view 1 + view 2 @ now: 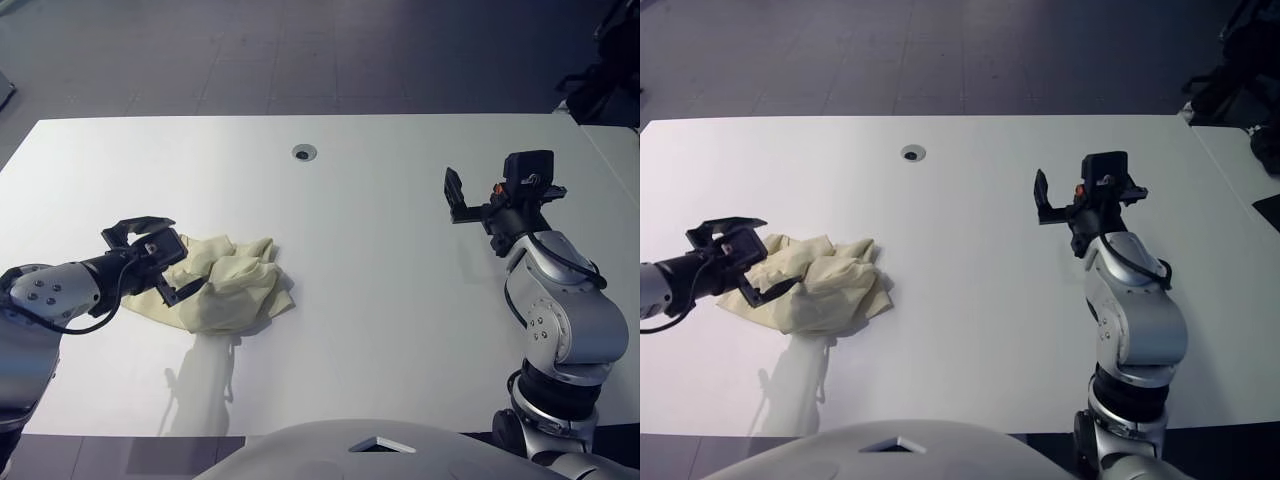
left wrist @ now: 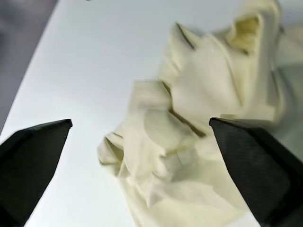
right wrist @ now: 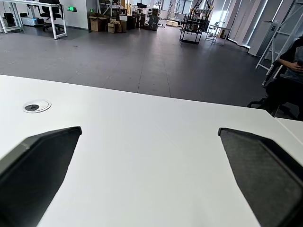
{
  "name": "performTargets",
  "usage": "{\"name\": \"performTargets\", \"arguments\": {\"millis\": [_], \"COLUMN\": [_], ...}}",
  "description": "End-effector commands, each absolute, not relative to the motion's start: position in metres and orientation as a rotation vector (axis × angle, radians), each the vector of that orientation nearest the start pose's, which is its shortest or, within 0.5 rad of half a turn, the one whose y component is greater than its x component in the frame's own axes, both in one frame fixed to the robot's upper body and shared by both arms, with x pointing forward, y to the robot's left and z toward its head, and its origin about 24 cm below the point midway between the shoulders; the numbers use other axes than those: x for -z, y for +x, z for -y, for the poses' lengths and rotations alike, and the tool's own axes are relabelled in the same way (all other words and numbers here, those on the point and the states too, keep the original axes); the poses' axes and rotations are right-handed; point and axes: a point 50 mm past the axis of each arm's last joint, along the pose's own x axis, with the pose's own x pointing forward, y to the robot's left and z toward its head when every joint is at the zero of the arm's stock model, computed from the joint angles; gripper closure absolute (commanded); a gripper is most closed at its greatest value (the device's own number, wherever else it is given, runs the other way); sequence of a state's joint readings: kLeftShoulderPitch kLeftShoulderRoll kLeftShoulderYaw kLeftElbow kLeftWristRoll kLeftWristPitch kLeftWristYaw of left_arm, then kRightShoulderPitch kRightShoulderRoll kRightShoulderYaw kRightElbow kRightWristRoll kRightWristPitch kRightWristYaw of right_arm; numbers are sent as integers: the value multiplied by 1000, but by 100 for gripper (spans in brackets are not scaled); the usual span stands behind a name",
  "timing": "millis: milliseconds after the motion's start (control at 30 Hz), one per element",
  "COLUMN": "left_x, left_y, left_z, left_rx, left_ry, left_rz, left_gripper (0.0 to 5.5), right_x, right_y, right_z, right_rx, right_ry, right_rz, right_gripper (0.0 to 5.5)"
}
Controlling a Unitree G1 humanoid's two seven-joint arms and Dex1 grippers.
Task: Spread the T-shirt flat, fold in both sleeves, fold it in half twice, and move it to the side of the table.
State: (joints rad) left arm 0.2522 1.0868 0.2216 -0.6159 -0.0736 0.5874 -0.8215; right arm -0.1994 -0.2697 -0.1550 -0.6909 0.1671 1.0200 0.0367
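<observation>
Left wrist view is showing my left claw (image 2: 140, 121) hanging spread wide just beside the crumpled pale yellow T-shirt (image 2: 199, 118), not pinching anything. The shirt is sitting bunched up around 8 o'clock on the white table (image 1: 400, 300). My right claw (image 3: 150, 128) is hovering spread open too, out at 3 o'clock. Cable hole (image 1: 304, 152) is sitting at 12.

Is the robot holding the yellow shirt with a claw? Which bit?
Nothing is held. The left gripper is open, its fingers spread wide at the crumpled T-shirt without pinching it. The right gripper is open over the table.
</observation>
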Motion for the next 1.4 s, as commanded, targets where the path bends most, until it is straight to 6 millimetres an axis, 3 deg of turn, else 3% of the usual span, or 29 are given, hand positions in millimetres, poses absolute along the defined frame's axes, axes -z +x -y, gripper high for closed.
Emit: {"name": "performTargets", "arguments": {"millis": [33, 233, 467, 800, 967, 1167, 1267, 1400], "left_x": [-132, -86, -86, -74, -108, -159, -167, -164], "left_y": [192, 192, 199, 231, 237, 210, 200, 195], "left_z": [-249, -204, -161, -138, -148, -192, -208, -200], "left_rx": [746, 872, 923, 959, 898, 883, 877, 899], "left_ry": [937, 722, 628, 770, 730, 638, 637, 510], "left_rz": [-567, -497, -368, -265, -178, -222, -298, -345], "left_gripper": [10, 10, 10, 10, 10, 10, 10, 10], "right_x": [-158, -159, -158, -161, -163, -160, -158, -155], "right_y": [249, 253, 254, 262, 266, 262, 259, 255], "right_z": [187, 184, 182, 179, 177, 178, 179, 179], "right_rx": [-18, -37, -56, -100, -130, -127, -115, -94], "right_ry": [-138, -139, -144, -162, -177, -167, -161, -142], "right_rz": [-114, -104, -109, -106, -99, -109, -112, -117], "right_gripper": [13, 13, 13, 13, 13, 13, 13, 13]}}
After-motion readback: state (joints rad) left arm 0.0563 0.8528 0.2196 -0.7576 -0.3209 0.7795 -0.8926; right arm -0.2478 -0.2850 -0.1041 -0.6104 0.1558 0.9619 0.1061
